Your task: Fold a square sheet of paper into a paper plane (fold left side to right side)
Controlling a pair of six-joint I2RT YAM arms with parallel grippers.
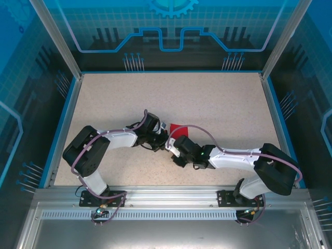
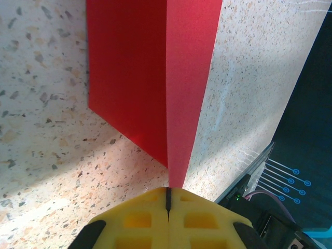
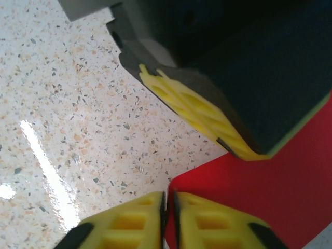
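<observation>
Paper [image 1: 179,130] | middle of table [image 1: 223,104], between both grippers, creased lengthwise | left gripper [image 2: 168,199] closed, pinching paper's near tip | right gripper [image 3: 169,203] closed at a paper corner, hold unclear

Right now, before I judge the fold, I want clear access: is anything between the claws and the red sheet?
Nothing visible does. The left claw is shut on an edge of the square sheet of paper; the right claw is shut at its corner, though whether it pinches the paper is unclear.
</observation>
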